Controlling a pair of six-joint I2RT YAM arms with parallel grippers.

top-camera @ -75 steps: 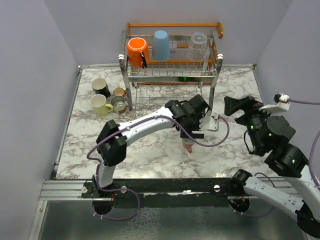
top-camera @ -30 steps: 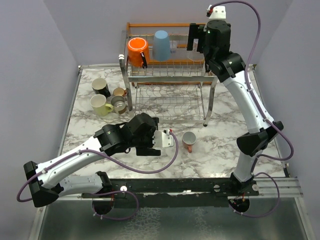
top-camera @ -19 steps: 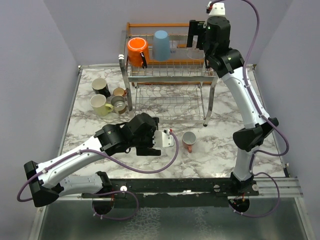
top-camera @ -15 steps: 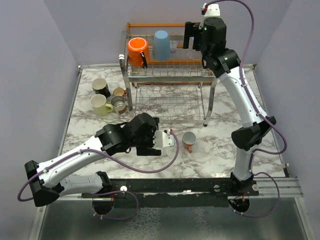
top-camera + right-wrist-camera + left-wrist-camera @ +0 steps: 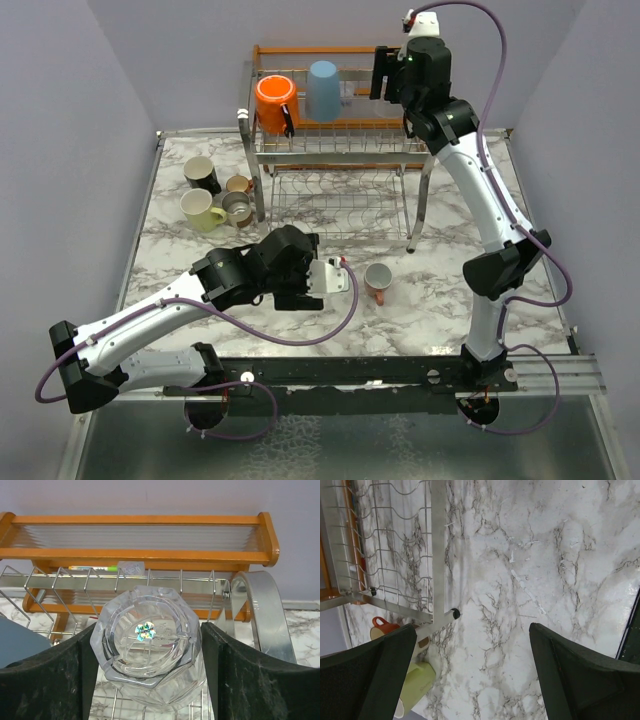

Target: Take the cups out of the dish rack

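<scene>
Top external: right gripper [image 5: 383, 78] at upper tier of dish rack [image 5: 340, 150], far edge of table [image 5: 450, 300]; light blue cup [image 5: 321, 88] and orange mug [image 5: 272, 100] on same tier. Terracotta cup [image 5: 377, 280] upright toward near edge, just beside left gripper [image 5: 300, 290].
Left wrist: fingers [image 5: 365, 680] wide apart, nothing between.
Right wrist: fingers [image 5: 260, 680] flank inverted clear glass [image 5: 150, 640] on rack, close against both sides; whether squeezing, cannot tell.

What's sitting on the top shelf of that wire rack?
An orange mug, a light blue cup and an upside-down clear glass between the fingers of the right gripper. From above, the arm hides that glass.
</scene>
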